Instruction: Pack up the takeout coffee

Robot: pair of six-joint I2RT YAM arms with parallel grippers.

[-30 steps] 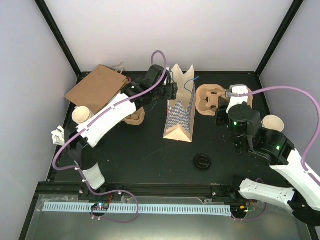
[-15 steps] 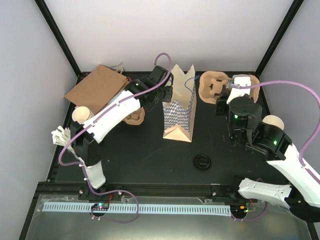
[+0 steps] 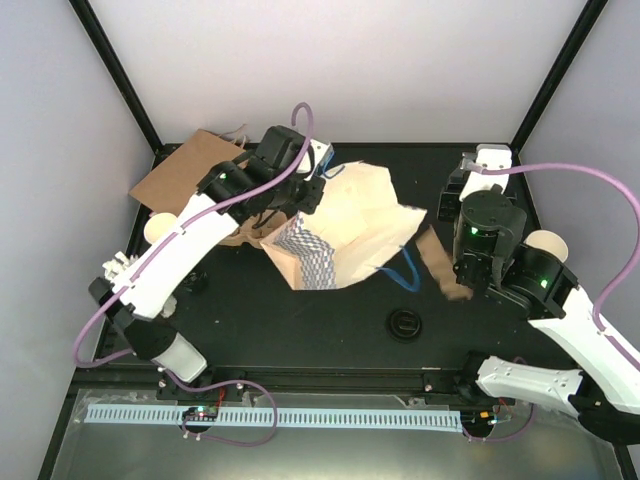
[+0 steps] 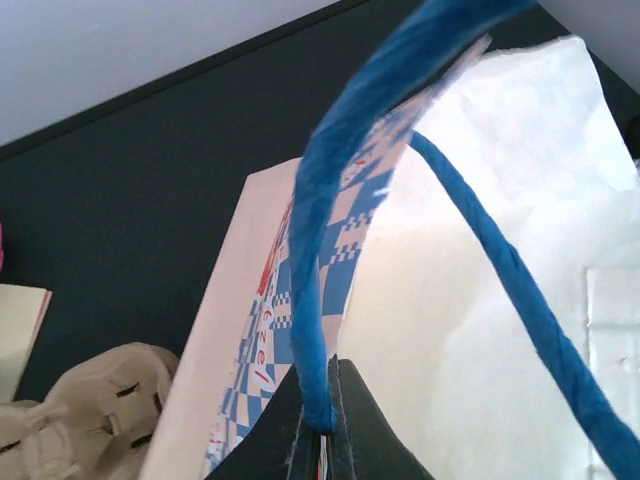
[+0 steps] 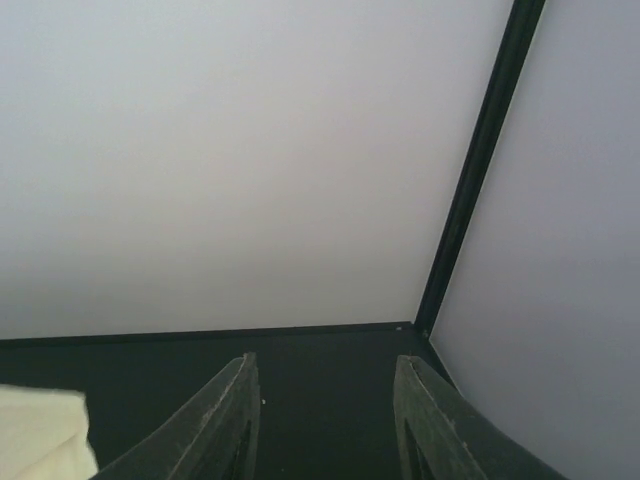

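Over the table from above, the checked bag (image 3: pixel 340 235) lies tilted on its side, mouth toward the right, and the black lid (image 3: pixel 405 323) sits on the table (image 3: pixel 300 330) near it, outside. At the left wrist, the left gripper (image 4: pixel 322 425) is clenched on the bag's blue handle (image 4: pixel 318 230). At the right wrist, the right gripper (image 5: pixel 322 380) is spread, holding nothing. This looks like the bag-readying step; next, the bag needs standing upright before the cup is fetched

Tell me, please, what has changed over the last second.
The left gripper, jaws shut on the blue handle, dragged the checked paper bag leftward, tipping it from upright. The right gripper, jaws open, shifted slightly toward the far wall. The black lid and brown paper bag stayed put.
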